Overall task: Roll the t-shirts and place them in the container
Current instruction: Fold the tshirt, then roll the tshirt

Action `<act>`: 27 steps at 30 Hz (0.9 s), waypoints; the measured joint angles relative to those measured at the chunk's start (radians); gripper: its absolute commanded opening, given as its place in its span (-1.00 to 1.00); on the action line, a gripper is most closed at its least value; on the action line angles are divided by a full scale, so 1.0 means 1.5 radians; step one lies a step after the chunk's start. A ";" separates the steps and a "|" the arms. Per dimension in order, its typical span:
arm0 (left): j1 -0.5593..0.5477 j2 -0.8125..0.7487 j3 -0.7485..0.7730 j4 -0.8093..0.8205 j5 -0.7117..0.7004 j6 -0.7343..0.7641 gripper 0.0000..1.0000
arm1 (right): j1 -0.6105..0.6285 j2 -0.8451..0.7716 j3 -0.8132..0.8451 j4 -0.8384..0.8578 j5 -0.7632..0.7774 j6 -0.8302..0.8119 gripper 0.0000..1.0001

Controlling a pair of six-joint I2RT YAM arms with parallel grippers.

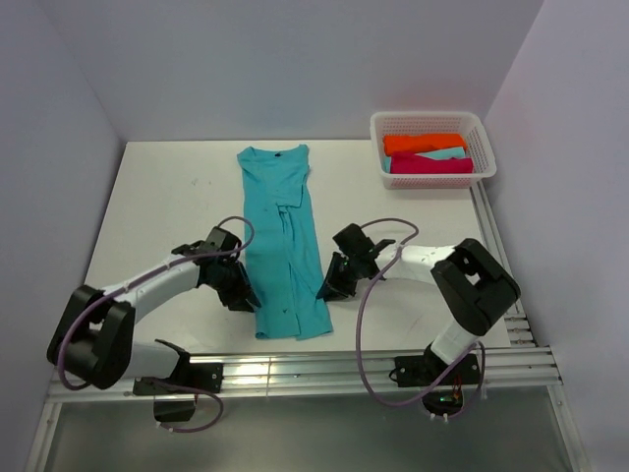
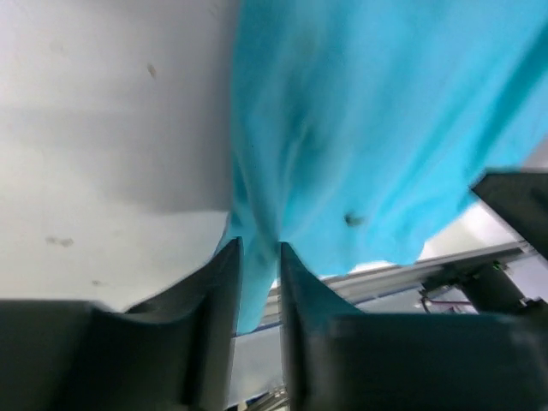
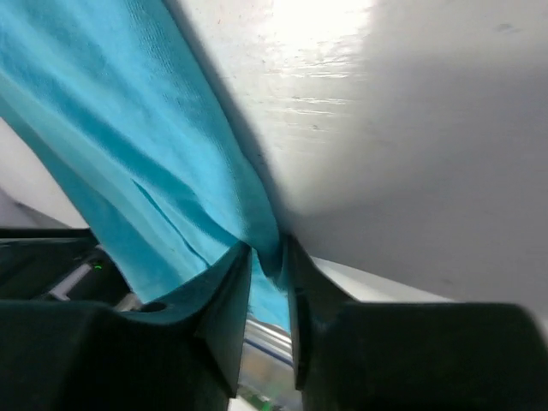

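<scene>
Here, nearest the arm bases, the left claw (image 1: 244, 293) is partly open at the left edge of the turquoise t-shirt (image 1: 287, 246), close to its hem. The left wrist view shows a ridge of turquoise cloth between the two parted dark fingers (image 2: 218, 295). Level with it on the other side, the right claw (image 1: 330, 287) is at the shirt's right edge in the same way, its fingers slightly apart at a thin fold of the fabric. The two claws face each other across the garment, with the cloth spanning the space between them. The shirt lies flat near the middle of the worktop, folded lengthwise into a narrow strip, sleeves tucked in. Its long axis runs from near to far, with the hem at the near end and the round neck at the far end. The strip leans a little, so the hem sits slightly further right than the collar. Beyond it, at the far right corner of the worktop and well apart from the shirt, stands a white lattice basket (image 1: 484, 147). Inside it an orange t-shirt (image 1: 423, 143) lies furthest back, a pale turquoise t-shirt (image 1: 444, 154) shows between, and a magenta t-shirt (image 1: 430, 165) lies at the front. All three look bundled up, though whether rolled or folded I cannot tell.
</scene>
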 measured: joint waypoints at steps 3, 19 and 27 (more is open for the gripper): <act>-0.005 -0.053 -0.010 -0.004 0.002 -0.031 -0.11 | -0.016 -0.026 0.001 -0.037 0.022 -0.036 -0.18; -0.105 -0.151 -0.112 0.015 0.020 -0.121 0.07 | 0.018 -0.163 -0.088 -0.120 0.052 -0.114 -0.04; -0.141 -0.116 -0.112 0.015 -0.021 -0.141 -0.19 | 0.071 -0.156 -0.091 -0.091 0.049 -0.114 -0.01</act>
